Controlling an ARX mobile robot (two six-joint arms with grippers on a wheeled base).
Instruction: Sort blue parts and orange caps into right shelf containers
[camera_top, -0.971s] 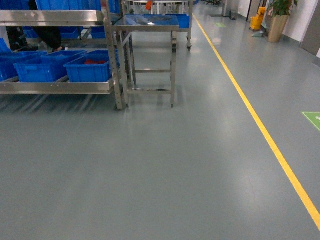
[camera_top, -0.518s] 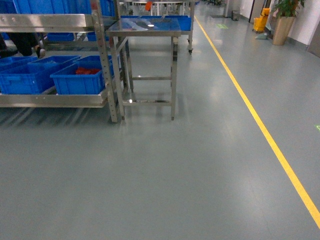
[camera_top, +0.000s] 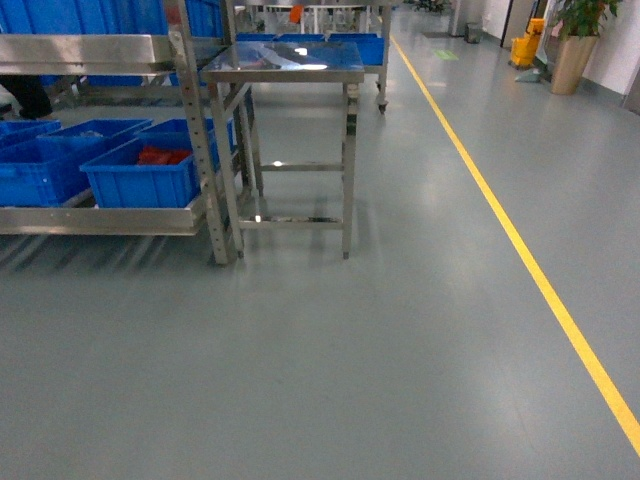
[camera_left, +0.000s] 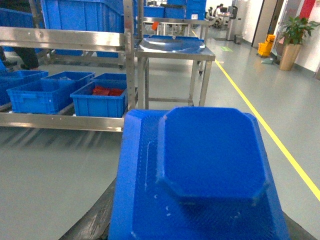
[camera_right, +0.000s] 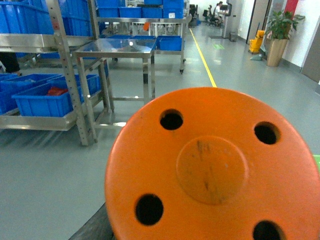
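Head view: I see no arms, only blue bins (camera_top: 135, 175) on the shelf at upper left; I judge we're in transit.

Left wrist: a blue part (camera_left: 210, 150) fills the frame; fingers hidden, grip unknowable.

Right wrist: an orange cap (camera_right: 215, 175) likewise.

Next comes driving up to the bins.

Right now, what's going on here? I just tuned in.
The robot is on open floor facing the steel shelf rack. The left wrist view is filled by a blue part and the right wrist view by an orange cap, so each arm seems to carry one piece, though neither hand itself shows. The blue bins on the low shelf sit ahead on the left, one holding red pieces.
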